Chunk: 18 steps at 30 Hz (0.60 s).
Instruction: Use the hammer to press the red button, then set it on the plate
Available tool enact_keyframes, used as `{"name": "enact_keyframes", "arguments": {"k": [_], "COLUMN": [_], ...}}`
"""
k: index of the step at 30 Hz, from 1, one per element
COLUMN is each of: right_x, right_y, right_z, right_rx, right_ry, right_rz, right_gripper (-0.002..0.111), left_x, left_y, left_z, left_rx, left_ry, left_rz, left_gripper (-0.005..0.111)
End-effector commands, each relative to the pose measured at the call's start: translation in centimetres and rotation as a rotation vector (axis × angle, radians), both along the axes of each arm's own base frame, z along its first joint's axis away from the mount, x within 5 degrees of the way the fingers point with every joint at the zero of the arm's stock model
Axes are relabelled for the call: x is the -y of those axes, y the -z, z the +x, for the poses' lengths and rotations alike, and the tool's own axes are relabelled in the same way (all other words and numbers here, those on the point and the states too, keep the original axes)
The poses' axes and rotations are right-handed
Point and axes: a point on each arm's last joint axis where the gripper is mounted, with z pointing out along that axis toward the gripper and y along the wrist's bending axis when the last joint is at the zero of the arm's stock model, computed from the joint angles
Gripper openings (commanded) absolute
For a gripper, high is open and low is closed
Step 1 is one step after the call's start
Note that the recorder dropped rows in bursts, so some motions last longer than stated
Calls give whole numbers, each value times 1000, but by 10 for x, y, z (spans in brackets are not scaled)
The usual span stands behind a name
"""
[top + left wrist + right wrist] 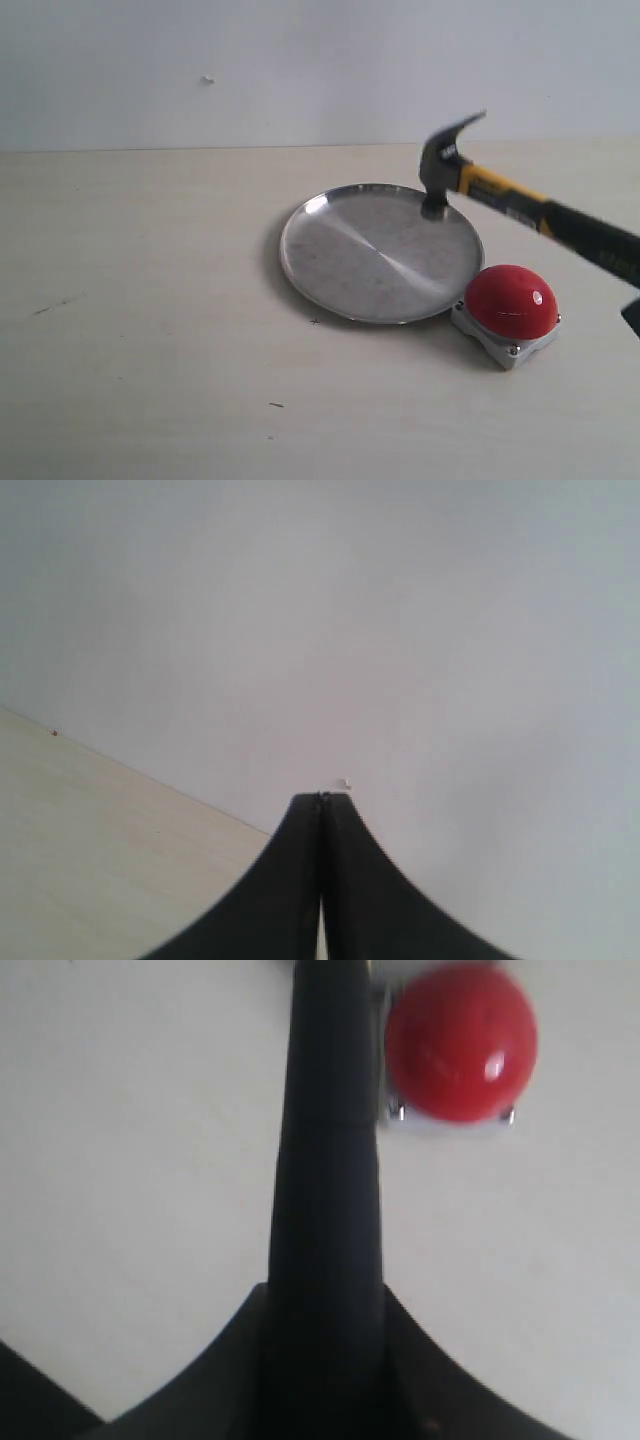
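Nearest me and off to the left, the bench [150, 350] is open room. At the right front the button [511, 300] sits just beside the plate's [340, 250] near-right rim. The right jaws are clamped on the hammer's [500, 195] black handle, which slants in from the right edge above the button. Its head hangs face down at the plate's far-right rim; I cannot tell if it is touching. The left jaws are pressed together, empty, aimed at the far wall [300, 60].

Brushed metal plate [360, 265], glossy red button [510, 300].

button [511, 300] right of plate [340, 262], hammer [520, 203] above
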Motion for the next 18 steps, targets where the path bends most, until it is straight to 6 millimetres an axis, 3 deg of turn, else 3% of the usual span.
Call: {"name": "enact_keyframes", "arguments": {"k": [1, 8, 18], "right_x": [-8, -19, -44], "right_y": [-35, -29, 14], "right_z": [3, 44, 126], "right_rx": [237, 278, 292], "right_ry": [33, 232, 479], "right_rz": [205, 347, 576], "right_gripper": [0, 0, 0], "left_x": [0, 0, 0], "left_y": [1, 1, 1], "left_z": [-1, -1, -1], "left_rx": [3, 3, 3], "left_ry": [0, 0, 0], "left_rz": [1, 1, 1], "left_gripper": [0, 0, 0]}}
